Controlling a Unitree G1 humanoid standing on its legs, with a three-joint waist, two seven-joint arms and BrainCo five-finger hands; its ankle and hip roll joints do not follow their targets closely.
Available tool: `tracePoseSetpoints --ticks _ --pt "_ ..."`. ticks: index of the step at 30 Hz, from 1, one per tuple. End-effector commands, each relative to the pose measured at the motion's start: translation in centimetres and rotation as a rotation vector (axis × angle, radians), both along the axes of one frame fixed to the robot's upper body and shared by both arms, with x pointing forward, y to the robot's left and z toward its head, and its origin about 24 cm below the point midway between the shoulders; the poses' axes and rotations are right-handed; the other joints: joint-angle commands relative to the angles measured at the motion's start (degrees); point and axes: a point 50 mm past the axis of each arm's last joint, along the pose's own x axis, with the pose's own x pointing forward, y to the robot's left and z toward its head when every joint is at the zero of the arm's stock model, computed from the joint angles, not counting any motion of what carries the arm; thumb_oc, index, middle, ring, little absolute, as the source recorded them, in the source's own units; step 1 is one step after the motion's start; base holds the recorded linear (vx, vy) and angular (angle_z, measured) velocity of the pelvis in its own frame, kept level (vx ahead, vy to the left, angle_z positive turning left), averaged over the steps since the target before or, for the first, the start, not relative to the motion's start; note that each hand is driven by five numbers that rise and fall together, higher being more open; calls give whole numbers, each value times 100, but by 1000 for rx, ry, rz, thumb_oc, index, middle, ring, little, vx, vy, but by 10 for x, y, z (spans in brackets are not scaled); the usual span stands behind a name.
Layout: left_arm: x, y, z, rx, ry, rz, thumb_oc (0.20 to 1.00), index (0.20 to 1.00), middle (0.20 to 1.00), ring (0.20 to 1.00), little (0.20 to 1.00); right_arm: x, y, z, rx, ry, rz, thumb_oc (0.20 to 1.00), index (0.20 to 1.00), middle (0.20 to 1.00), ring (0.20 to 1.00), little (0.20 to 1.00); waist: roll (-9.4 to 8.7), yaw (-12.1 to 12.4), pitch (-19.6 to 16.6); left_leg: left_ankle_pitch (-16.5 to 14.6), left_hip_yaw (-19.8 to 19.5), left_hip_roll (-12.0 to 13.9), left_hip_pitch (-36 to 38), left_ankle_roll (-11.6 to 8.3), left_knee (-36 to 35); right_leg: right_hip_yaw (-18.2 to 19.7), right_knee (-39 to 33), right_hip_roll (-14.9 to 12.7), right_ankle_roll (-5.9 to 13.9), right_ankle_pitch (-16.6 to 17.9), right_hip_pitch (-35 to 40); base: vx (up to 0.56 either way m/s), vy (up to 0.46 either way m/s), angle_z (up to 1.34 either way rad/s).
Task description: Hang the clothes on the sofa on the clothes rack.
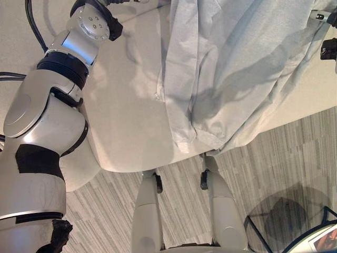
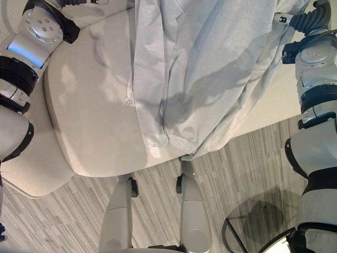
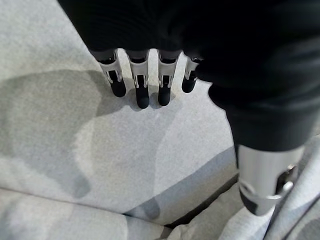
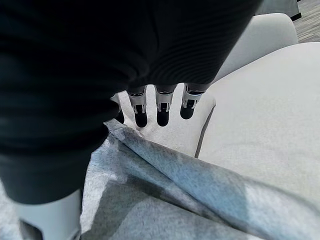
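Note:
A pale grey-blue garment lies spread on the cream sofa, and its hem hangs over the seat's front edge. My left arm reaches up past the sofa's left side. In the left wrist view my left hand hovers with straight fingers and an apart thumb over pale fabric, holding nothing. My right arm comes in at the sofa's right. In the right wrist view my right hand is open, its fingertips just above a folded edge of the garment, with the sofa cushion beyond.
Striped grey carpet lies in front of the sofa. A round glass side table with a black frame stands at the lower right. The sofa's rounded armrest bulges out at the left.

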Motion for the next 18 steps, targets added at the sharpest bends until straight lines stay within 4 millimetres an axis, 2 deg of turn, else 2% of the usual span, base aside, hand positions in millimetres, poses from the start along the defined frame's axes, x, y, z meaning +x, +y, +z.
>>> tracePoseSetpoints --ticks 1,6,11,14,17,18 --pt "-14 -8 37 -47 -159 -34 1000 1000 1000 1000 1000 5 17 8 17 -68 53 1000 1000 1000 1000 1000 -80 -18 45 -640 -436 -11 724 -473 -1 176 -610 232 228 307 204 4 44 2" --pt "-14 -16 36 -87 -175 -82 1000 1000 1000 1000 1000 10 25 -3 28 -59 88 1000 1000 1000 1000 1000 -55 43 142 -634 -509 -51 633 -463 -1 134 -610 199 221 275 173 9 0 5" --pt "-14 -30 33 -111 -181 -139 1000 1000 1000 1000 1000 10 23 -10 54 -52 84 1000 1000 1000 1000 1000 -38 88 232 -629 -633 -62 528 -455 -1 143 -610 173 230 240 117 6 -9 4" --pt "-14 -38 35 -114 -192 -157 1000 1000 1000 1000 1000 14 33 -6 41 -61 106 1000 1000 1000 1000 1000 -50 132 302 -634 -685 -82 395 -441 -1 142 -610 187 227 243 4 -24 13 8" --pt "-15 -40 37 -114 -198 -167 1000 1000 1000 1000 1000 14 35 -5 37 -67 111 1000 1000 1000 1000 1000 -55 133 304 -625 -688 -85 368 -444 -1 135 -610 190 233 241 -13 -6 0 2" --pt "-17 -43 37 -122 -208 -185 674 674 674 674 674 15 39 -6 34 -67 125 595 595 595 595 595 -54 139 308 -631 -709 -84 328 -426 -1 151 -610 193 228 250 -56 0 0 0"
